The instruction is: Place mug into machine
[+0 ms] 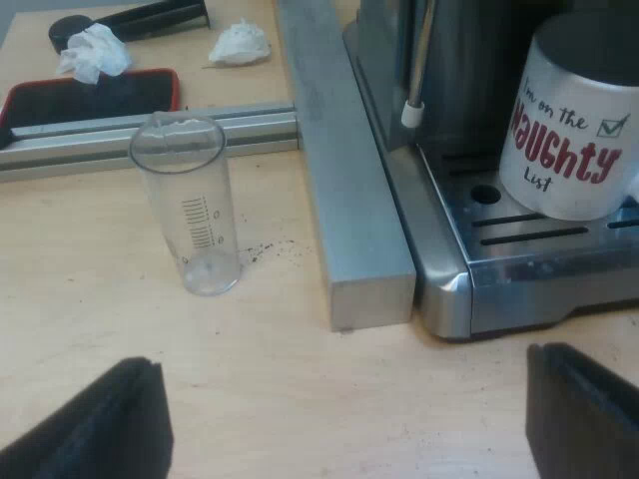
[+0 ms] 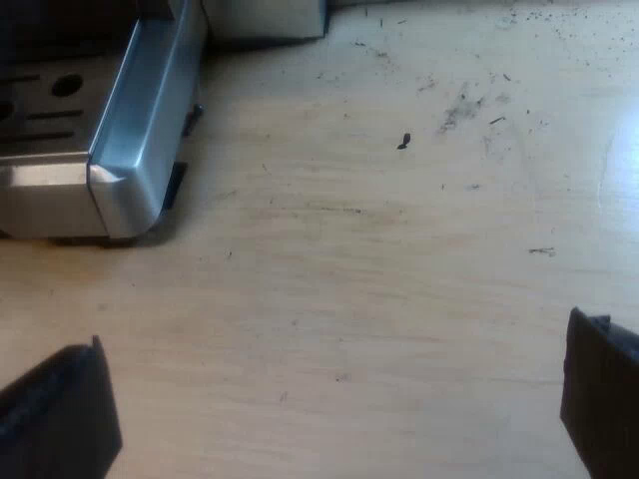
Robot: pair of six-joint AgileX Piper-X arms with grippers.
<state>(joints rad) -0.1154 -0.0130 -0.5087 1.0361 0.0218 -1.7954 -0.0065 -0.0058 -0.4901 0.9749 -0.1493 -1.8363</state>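
Observation:
A white mug with red and black lettering stands upright on the slotted drip tray of the steel espresso machine, beside the steam wand. My left gripper hovers open over the wooden table, short of the machine's corner, holding nothing. A clear measuring glass stands upright on the table beyond its fingers. My right gripper is open above bare wood, with a corner of the machine's drip tray beyond one finger.
A metal bar lies along the machine's side, and an aluminium rail runs behind the measuring glass. Past the rail lie a red-edged black tray, crumpled tissues and a dark tool. Coffee grounds speckle the wood.

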